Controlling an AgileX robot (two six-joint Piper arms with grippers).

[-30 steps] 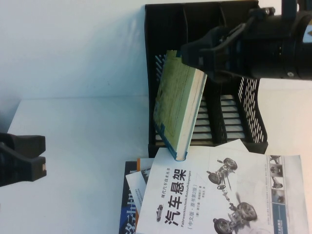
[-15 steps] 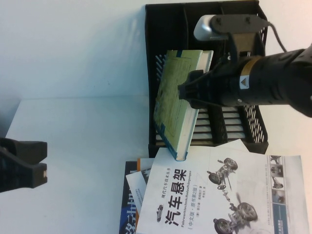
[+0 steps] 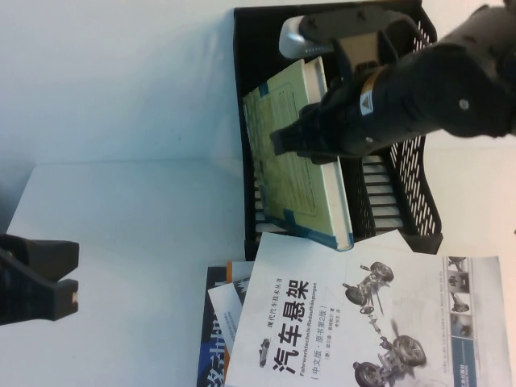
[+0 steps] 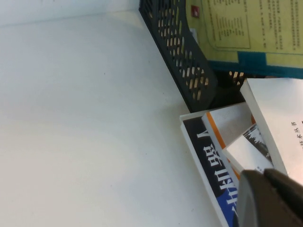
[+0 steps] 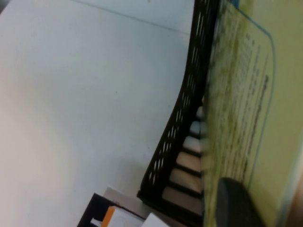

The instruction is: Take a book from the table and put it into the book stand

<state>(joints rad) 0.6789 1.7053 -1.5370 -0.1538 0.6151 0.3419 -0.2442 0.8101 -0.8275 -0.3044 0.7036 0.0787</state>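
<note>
Gripping the book [image 3: 294, 157] by its long page edge, the right gripper [image 3: 310, 145] hangs over the book stand [image 3: 415, 181] at the far right part of the table [image 3: 137, 234], its jaws clamped on the thick volume. The book is tilted, its pale yellow-green cover facing the left edge of the desk, its blue-banded lower end down at the stand's near rim and its upper end leaning toward the stand's back wall. It sits above the left-hand slot, raised rather than seated. From the right wrist camera the cover [image 5: 246, 109] fills the side next to the stand's perforated wall [image 5: 182, 123], with one dark finger [image 5: 236, 205] pressed on it.

Just in front of the stand, along the near edge, lies a white book with car-part drawings [image 3: 363, 322] on top of a small pile of other books [image 3: 222, 322].

Over the near left corner waits the left gripper [image 3: 36, 278], well apart from everything, jaws shut and empty.
</note>
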